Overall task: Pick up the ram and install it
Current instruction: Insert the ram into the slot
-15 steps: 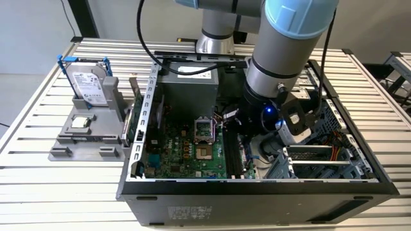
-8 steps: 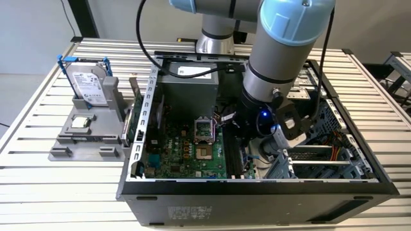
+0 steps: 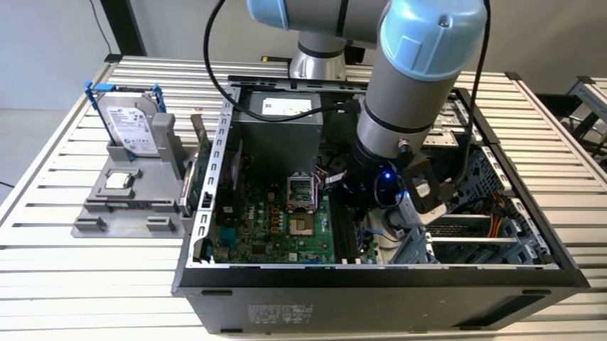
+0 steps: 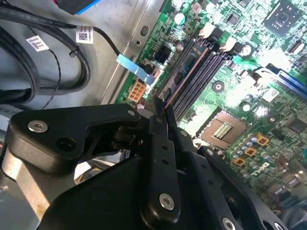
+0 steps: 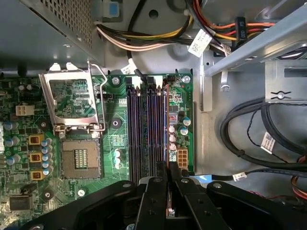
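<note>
Item: the ram point(image 5: 170, 210). It shows as a thin edge-on sliver pinched between the two black fingers of the gripper point(image 5: 170, 167), which are drawn almost together on it. It sits directly over the bank of memory slots point(image 5: 146, 129), lengthwise along them. Whether its edge has entered a slot cannot be told.

Arm: it reaches steeply down from above into the open computer case point(image 3: 379, 280), which lies on its side on the slatted surface point(image 3: 76, 284). The wrist is low over the motherboard point(image 3: 284, 234).

Exterior view: a hard drive point(image 3: 128, 124) with blue rails stands upright in a grey holder point(image 3: 124, 206), on the exterior view's left of the case.

First wrist view: an open CPU socket point(image 5: 79, 160) beside the slots, and black cables point(image 5: 249, 124) on the case floor.

Second wrist view: the slots run obliquely away from the fingertips.
</note>
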Robot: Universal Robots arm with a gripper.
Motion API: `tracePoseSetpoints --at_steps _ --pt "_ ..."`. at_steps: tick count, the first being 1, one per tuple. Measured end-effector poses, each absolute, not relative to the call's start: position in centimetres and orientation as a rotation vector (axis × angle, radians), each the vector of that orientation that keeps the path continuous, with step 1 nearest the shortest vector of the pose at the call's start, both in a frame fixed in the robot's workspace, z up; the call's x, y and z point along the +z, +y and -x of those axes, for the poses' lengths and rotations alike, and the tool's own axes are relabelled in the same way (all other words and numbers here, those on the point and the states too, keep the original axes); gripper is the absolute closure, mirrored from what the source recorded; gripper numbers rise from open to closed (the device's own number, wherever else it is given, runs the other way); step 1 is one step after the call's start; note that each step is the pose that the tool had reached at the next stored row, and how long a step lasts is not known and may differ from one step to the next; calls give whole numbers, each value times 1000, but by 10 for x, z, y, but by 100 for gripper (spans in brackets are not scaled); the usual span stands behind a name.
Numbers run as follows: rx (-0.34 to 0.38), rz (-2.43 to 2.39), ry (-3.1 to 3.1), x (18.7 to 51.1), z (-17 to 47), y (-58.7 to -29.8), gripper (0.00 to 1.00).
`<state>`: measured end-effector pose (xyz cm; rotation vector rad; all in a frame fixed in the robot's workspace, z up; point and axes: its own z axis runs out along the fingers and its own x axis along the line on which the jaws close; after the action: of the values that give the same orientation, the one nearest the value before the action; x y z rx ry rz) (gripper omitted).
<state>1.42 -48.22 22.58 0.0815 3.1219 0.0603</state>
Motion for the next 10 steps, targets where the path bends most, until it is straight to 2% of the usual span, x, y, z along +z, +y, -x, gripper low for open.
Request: tracePoseSetpoints --at_steps 10 --pt "61 -80 3122 224 -14 -484 100"
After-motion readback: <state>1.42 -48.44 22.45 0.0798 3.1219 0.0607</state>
